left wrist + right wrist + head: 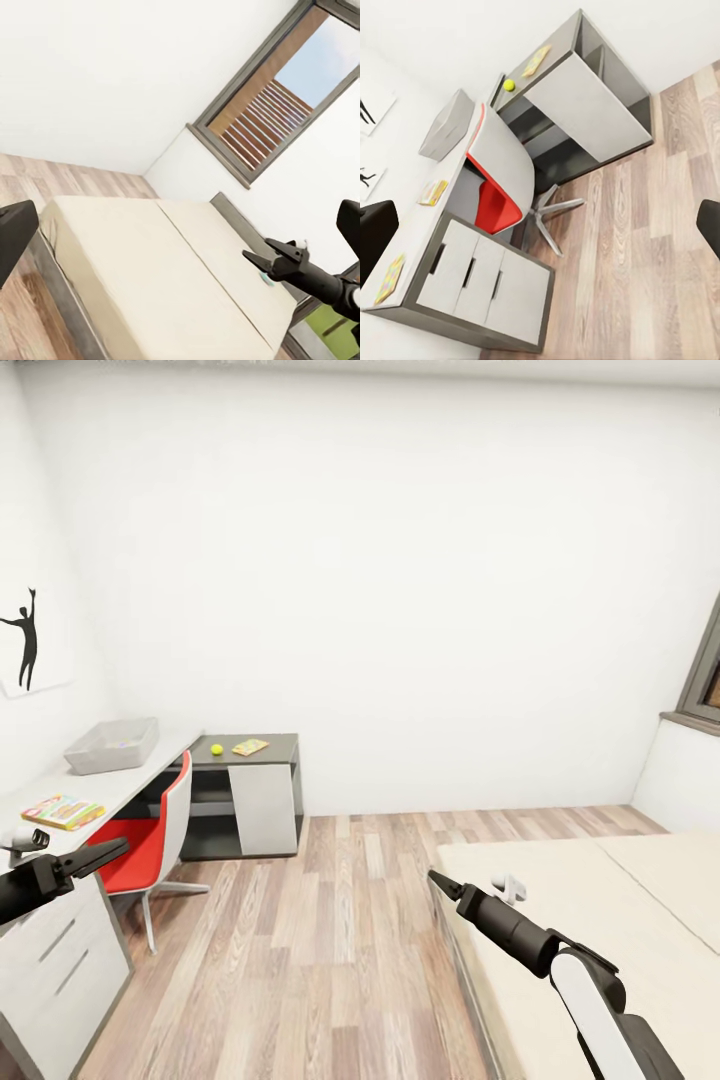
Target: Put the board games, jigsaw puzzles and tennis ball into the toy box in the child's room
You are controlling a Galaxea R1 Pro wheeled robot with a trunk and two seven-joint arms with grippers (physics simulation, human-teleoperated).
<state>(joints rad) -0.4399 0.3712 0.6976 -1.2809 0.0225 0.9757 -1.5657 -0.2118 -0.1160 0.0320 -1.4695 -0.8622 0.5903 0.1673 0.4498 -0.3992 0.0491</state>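
Bed point(640, 920) at the right – big, low, plain beige mattress, bare where visible but for a small teal item. Long pale surface point(140, 775) along the left wall w/ a red-and-white chair point(150, 840) tucked under. Toy box point(112, 745) – shallow grey tray, sloped sides – sits at its far end. A multicolour jigsaw puzzle point(63, 812) lies flat nearer me; a second flat colourful piece point(250, 746) and the yellow-green tennis ball point(216, 749) rest on the dark side unit, near each other. Left hand point(110, 852) and right hand point(440, 882) both hold nothing; fingers stand wide apart.
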